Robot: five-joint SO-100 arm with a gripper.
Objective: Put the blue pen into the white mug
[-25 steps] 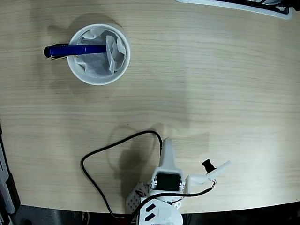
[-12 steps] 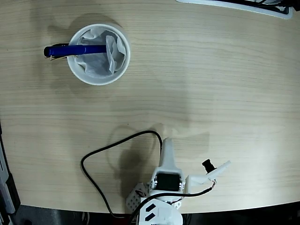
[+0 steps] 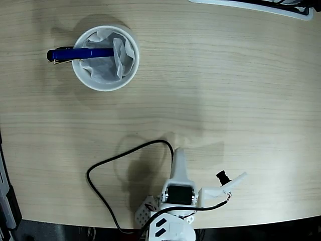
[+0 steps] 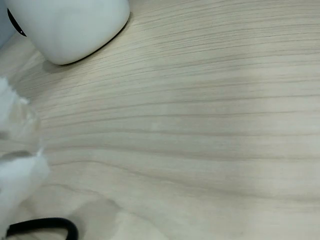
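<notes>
The blue pen (image 3: 75,53) lies across the rim of the white mug (image 3: 106,58), in the fixed view: one end is inside on the crumpled tissue (image 3: 113,60), the dark end sticks out over the left side. The arm (image 3: 178,201) is folded at the bottom edge, well apart from the mug. Its gripper (image 3: 178,158) points up the table and holds nothing; its fingers are closed.

The risk, as a judgement, is that the pen is only half in. The tissue props it, so a bump to the table could tip it out over the rim.

The wooden table (image 3: 225,90) has a pale, smooth grain. A black cable (image 3: 108,165) loops beside the arm. In the wrist view the mug's wall (image 4: 70,25) is at top left.
</notes>
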